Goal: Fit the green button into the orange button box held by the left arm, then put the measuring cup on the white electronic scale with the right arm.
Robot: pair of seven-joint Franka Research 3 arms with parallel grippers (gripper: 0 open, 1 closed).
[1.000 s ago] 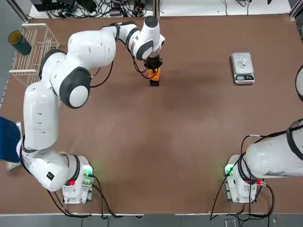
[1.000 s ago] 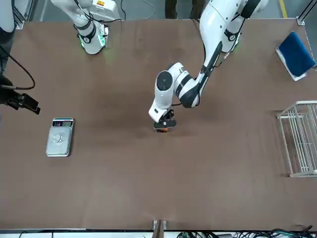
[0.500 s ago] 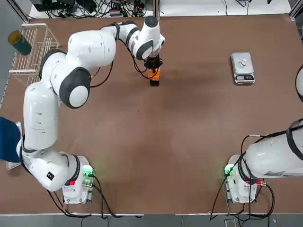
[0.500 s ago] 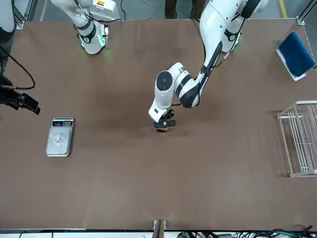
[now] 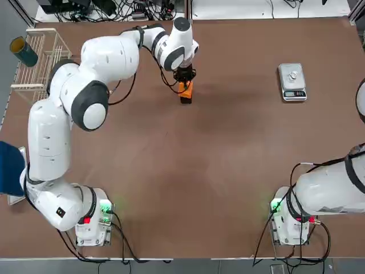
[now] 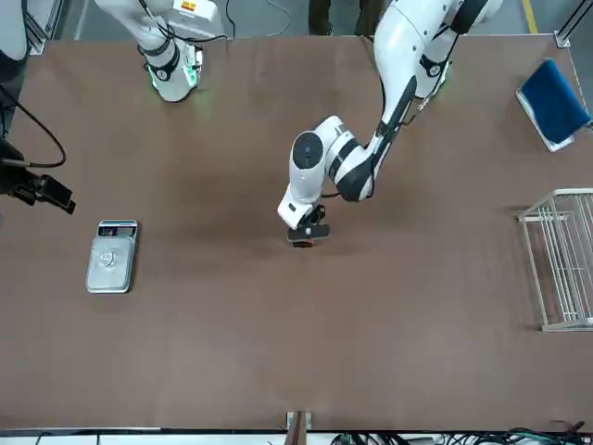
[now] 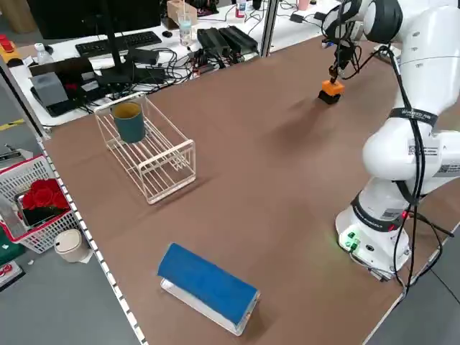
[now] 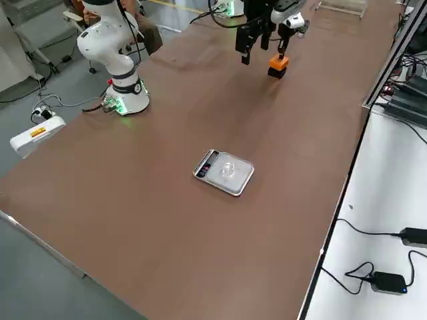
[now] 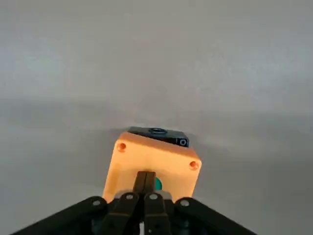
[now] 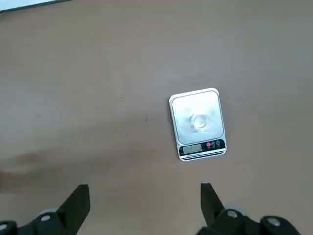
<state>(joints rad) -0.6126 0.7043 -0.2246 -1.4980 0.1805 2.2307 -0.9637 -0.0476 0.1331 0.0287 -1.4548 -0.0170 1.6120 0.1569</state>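
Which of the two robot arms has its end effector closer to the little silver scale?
Right. The right end effector is just to the scale's right; the left end effector is farther off, across bare table to its left.

Brown table (image 5: 228, 171), grey floor (image 7: 86, 302) around; white desk (image 7: 287, 29) along far edge, monitor (image 7: 100, 14) on it.

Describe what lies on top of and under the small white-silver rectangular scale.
On the scale's pale plate stands a small clear plastic measuring cup. The brown tabletop shows around the scale; whatever is directly beneath it is covered and cannot be seen.
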